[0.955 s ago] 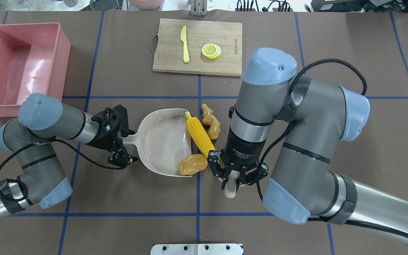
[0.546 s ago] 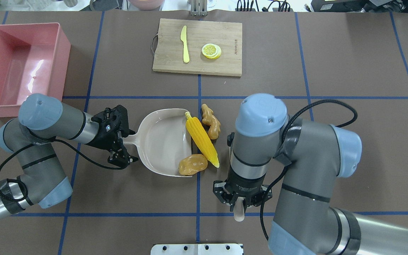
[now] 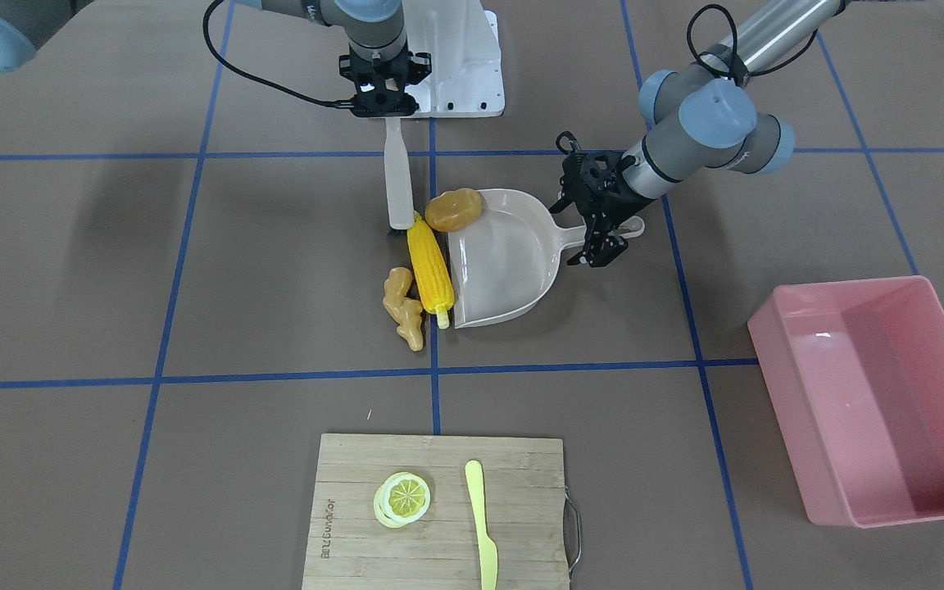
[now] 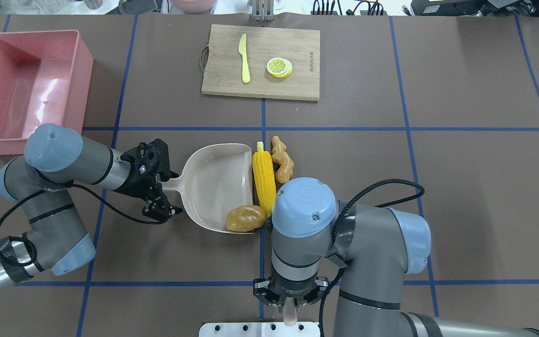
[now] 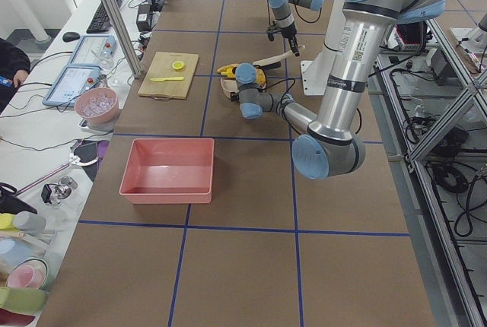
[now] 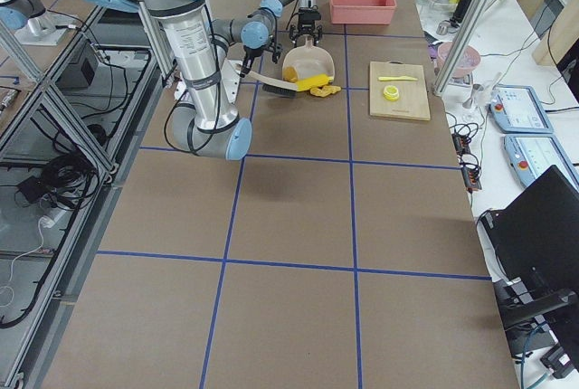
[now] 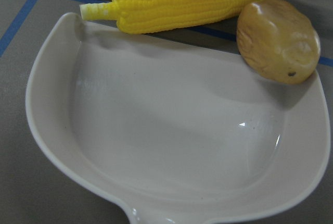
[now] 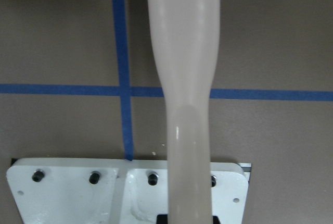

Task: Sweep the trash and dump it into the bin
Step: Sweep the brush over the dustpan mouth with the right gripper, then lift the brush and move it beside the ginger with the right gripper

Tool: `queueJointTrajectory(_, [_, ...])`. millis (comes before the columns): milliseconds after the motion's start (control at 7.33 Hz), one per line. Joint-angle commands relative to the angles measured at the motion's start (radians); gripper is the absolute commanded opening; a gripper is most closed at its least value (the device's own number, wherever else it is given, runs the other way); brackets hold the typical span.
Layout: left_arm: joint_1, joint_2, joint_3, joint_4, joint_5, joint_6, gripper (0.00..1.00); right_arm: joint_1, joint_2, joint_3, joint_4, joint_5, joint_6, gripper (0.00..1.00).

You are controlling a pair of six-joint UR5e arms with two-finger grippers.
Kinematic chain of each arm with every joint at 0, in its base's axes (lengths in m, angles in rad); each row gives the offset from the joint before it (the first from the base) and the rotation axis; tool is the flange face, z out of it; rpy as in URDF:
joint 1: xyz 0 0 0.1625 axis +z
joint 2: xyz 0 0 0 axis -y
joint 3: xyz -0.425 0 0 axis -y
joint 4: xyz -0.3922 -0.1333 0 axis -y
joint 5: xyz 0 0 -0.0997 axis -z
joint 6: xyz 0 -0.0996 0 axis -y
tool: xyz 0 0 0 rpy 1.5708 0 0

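My left gripper (image 4: 166, 187) is open around the handle of the beige dustpan (image 4: 213, 187), which lies flat on the table. The potato (image 4: 245, 218) sits on the pan's lip at its near corner. The corn cob (image 4: 264, 180) lies along the pan's open edge, and the ginger root (image 4: 282, 159) lies just beyond it. My right gripper (image 4: 290, 299) is shut on the beige handle of a brush (image 3: 397, 180). The brush bristles touch the corn's near end. The pink bin (image 4: 26, 89) stands empty at the far left. The left wrist view shows the pan (image 7: 156, 130), the corn (image 7: 187, 0) and the potato (image 7: 278, 39).
A bamboo cutting board (image 4: 288, 84) with a yellow knife (image 4: 244, 58) and a lemon slice (image 4: 279, 67) lies at the far middle. A white mounting plate (image 4: 232, 329) sits at the near edge, under the brush handle (image 8: 184, 78). Blue tape lines cross the brown table.
My right arm has drawn back towards the near edge with the brush. The corn has turned to lie straight along the pan's edge. The potato has shifted left onto the pan. The left arm has not moved.
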Motion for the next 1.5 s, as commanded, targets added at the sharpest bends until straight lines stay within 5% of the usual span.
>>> queueJointTrajectory(0, [0.000,0.000,-0.001,0.001,0.000,0.000,0.97,0.005,0.143,-0.140,0.015,0.006,0.022,0.00])
queueJointTrajectory(546, [0.000,0.000,-0.001,0.001,0.002,0.000,0.97,0.118,0.176,-0.112,-0.059,0.101,0.019,0.00])
queueJointTrajectory(819, [0.002,-0.001,-0.001,0.001,0.002,0.000,0.97,0.196,0.063,-0.028,-0.085,0.089,-0.033,0.00])
queueJointTrajectory(1365, [0.000,0.000,0.000,0.001,0.002,-0.002,0.97,0.320,-0.053,-0.046,-0.082,0.026,-0.252,0.00])
